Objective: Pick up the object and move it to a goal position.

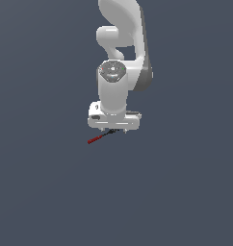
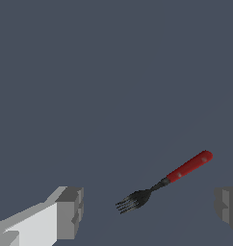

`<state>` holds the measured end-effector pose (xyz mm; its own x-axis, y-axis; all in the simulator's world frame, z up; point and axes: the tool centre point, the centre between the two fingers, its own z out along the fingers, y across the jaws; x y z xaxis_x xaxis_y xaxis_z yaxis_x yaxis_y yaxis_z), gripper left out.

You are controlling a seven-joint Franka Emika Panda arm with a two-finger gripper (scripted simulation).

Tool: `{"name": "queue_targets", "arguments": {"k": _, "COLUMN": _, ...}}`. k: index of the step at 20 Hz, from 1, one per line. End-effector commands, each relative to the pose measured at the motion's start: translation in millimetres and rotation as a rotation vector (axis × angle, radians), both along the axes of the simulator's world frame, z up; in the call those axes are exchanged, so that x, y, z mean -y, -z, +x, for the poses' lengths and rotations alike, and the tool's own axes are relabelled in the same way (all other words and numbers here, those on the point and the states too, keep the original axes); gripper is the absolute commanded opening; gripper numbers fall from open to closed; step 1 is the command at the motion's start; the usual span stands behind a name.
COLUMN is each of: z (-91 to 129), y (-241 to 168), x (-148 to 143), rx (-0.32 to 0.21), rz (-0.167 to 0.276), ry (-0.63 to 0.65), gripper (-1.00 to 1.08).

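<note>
Seen from the exterior view: white arm (image 1: 119,62) pointed straight down over a plain dark grey floor (image 1: 41,192), gripper (image 1: 113,129) just above a small fork (image 1: 102,137) whose red handle stuck out toward that view's left and whose black end lay under the gripper. Seen from the wrist view: fingers (image 2: 69,212) spread wide apart and gripping nothing, fork (image 2: 164,183) lying between them, black tines nearer one finger, red handle angled away toward the other.

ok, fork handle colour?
Red; the fork has black tines. Clearest in the wrist view.
</note>
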<state>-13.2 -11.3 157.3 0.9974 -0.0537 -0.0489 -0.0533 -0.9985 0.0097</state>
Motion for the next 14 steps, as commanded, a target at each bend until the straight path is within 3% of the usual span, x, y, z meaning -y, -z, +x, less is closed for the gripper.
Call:
{"name": "queue_targets", "arguments": {"k": 1, "z": -2, "y": 5, "x": 2, "rx": 0.002, "rz": 0.001, "ry": 0.042, "gripper": 1.0}}
{"name": "queue_targets", "arguments": {"k": 14, "z": -27, "y": 49, "x": 23, "rx": 0.017, "rz": 0.005, "ry": 0.428, "gripper": 1.0}}
